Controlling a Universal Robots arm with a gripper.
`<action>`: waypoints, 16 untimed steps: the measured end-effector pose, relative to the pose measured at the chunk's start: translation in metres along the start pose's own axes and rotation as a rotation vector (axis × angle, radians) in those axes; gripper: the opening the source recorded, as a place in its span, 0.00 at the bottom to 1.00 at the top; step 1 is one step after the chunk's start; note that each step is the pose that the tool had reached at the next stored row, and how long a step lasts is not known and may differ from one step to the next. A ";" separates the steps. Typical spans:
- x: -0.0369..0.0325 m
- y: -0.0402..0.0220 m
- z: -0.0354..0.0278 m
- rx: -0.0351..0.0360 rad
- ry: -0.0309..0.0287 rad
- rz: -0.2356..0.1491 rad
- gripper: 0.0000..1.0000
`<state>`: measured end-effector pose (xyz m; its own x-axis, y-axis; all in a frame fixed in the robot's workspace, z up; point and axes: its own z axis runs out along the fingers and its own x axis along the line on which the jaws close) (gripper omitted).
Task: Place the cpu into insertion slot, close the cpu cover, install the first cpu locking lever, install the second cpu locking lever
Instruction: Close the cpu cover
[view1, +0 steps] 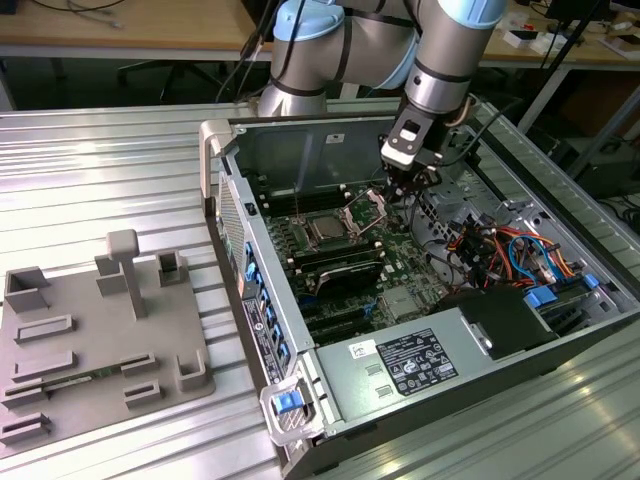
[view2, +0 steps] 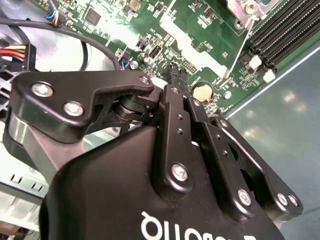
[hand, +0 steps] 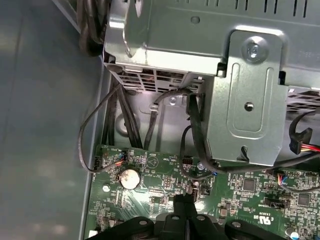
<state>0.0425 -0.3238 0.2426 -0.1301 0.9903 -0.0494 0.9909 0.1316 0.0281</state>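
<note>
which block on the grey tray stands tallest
The narrow post with a wider top, midway along the tray's far edge; all other blocks are much lower.

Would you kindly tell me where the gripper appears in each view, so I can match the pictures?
Exterior view: gripper inside the open case, just above the motherboard.
Second wrist view: gripper in the foreground, tips beside the coin cell.
First wrist view: gripper tips over the motherboard, near the coin cell.
Shared landmark: the green motherboard; the coin cell in both wrist views.
</note>
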 end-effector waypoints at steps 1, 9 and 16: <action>0.0000 -0.0004 0.0007 0.0029 0.0003 0.000 0.11; -0.0003 -0.0035 0.0009 0.0031 0.0003 0.000 0.11; 0.0000 -0.0051 0.0008 0.0030 0.0003 0.000 0.11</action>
<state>0.0374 -0.3246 0.2416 -0.1302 0.9903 -0.0491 0.9910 0.1315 0.0251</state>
